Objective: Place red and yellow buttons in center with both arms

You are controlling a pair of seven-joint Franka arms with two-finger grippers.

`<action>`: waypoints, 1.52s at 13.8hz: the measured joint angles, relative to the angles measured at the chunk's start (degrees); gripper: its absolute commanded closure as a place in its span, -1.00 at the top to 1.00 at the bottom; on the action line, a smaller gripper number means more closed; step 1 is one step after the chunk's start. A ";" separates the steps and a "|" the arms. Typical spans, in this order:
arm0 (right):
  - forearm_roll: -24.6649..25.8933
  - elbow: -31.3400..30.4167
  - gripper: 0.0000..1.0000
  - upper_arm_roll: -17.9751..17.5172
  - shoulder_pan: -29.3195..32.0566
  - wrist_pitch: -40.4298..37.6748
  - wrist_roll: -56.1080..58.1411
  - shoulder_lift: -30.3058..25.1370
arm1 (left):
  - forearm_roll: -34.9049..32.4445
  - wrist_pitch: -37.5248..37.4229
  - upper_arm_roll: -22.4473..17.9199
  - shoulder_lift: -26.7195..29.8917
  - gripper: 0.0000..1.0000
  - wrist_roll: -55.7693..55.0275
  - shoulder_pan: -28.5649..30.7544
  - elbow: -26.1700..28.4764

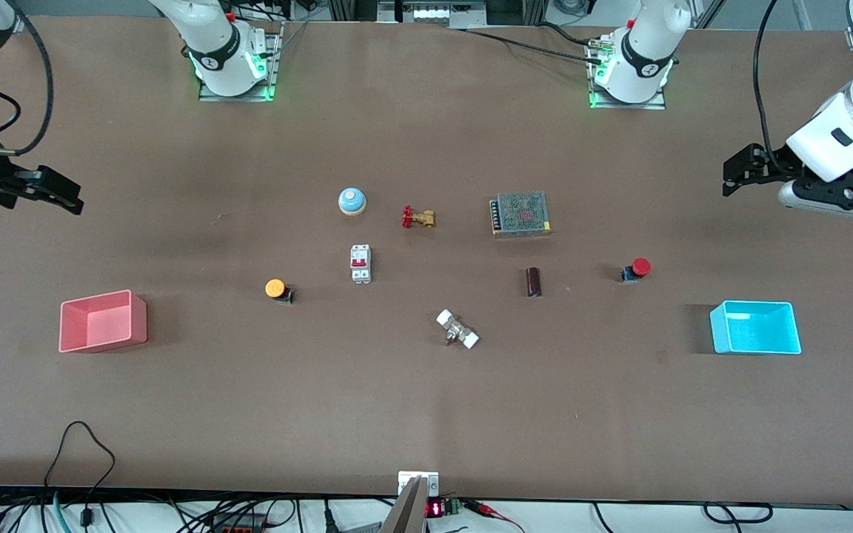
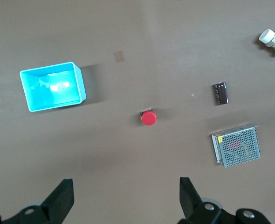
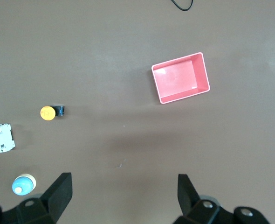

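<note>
The red button (image 1: 637, 269) stands on the brown tabletop toward the left arm's end, beside the cyan bin. It also shows in the left wrist view (image 2: 148, 117). The yellow button (image 1: 277, 289) stands toward the right arm's end and also shows in the right wrist view (image 3: 47, 113). My left gripper (image 1: 737, 172) hangs open and empty high over bare table at the left arm's end; its jaws stand wide apart in its wrist view (image 2: 127, 196). My right gripper (image 1: 64, 196) hangs open and empty over bare table at the right arm's end (image 3: 123, 193).
A cyan bin (image 1: 756, 329) and a pink bin (image 1: 103, 320) stand at the two ends. In the middle are a blue bell (image 1: 352, 200), a brass valve (image 1: 417, 218), a mesh-topped box (image 1: 520, 214), a circuit breaker (image 1: 360, 263), a dark cylinder (image 1: 534, 282) and a white-capped fitting (image 1: 457, 329).
</note>
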State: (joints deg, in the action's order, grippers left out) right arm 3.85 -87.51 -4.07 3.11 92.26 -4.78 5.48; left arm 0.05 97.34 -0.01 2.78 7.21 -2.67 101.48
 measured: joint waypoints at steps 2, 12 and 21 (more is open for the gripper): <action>-0.01 -0.01 1.00 -0.04 -1.48 -0.27 0.01 0.58 | 0.00 -0.49 0.43 0.00 1.00 -0.13 -0.20 -0.03; -3.98 0.01 1.00 2.83 -2.42 -1.16 -0.01 1.28 | 0.00 -1.11 1.19 0.00 1.00 -1.69 -0.44 -1.33; -4.11 0.72 1.00 2.68 -4.06 -5.14 -0.16 0.17 | 0.00 -2.23 1.07 0.00 1.00 -1.99 -0.39 -1.34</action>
State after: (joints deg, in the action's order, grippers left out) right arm -0.25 -86.78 -1.39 -0.95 87.11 -4.94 5.65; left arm 0.05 95.12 1.06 2.78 5.23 -3.06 100.14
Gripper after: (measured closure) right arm 0.000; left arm 0.000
